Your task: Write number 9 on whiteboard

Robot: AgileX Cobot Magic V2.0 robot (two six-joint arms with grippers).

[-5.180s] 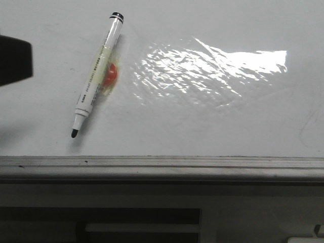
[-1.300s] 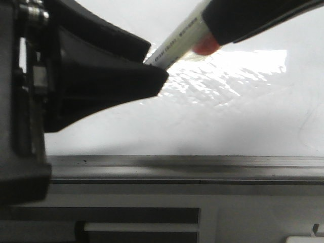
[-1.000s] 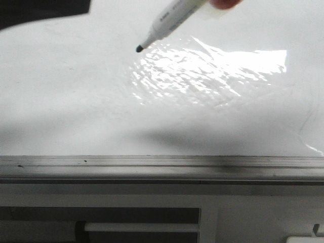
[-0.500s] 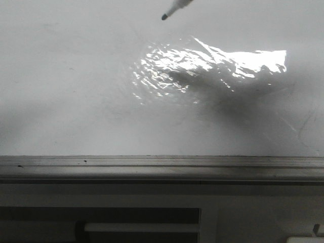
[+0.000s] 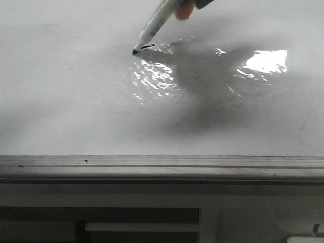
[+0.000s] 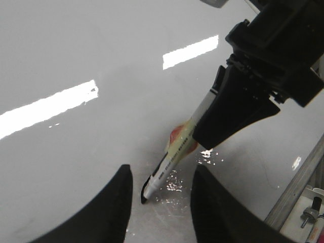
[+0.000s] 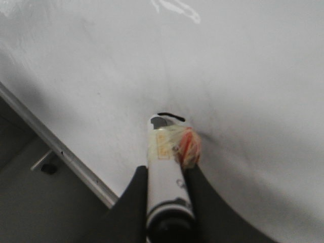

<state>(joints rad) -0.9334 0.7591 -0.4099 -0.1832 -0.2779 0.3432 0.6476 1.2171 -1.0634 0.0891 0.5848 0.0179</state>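
Left end effector (image 6: 161, 202): we saw its two dark fingers spread wide and holding nothing, poised above the whiteboard (image 5: 61, 91) near the pen tip
Marker (image 5: 152, 30): we found it slanted, tip down on the board, near the glare patch; light, stiff, smooth-barrelled, so we judged it apt to twist unless gripped mid-barrel at the taped orange lump (image 7: 188, 146)
Number 9 (image 5: 147, 46): we saw only a short black dash just beside the tip, on the far middle of the board; the loop and tail were not yet drawn
Right end effector (image 7: 164, 177): we saw it clamped on the marker barrel
Whiteboard surface: glossy, wrinkled film; we judged it slippery, wanting light steady pressure
Hidden: the right end effector lay mostly outside the front view, and shadow and glare blurred faint marks
Desk: none was visible beneath the board's grey rail (image 5: 162, 167)
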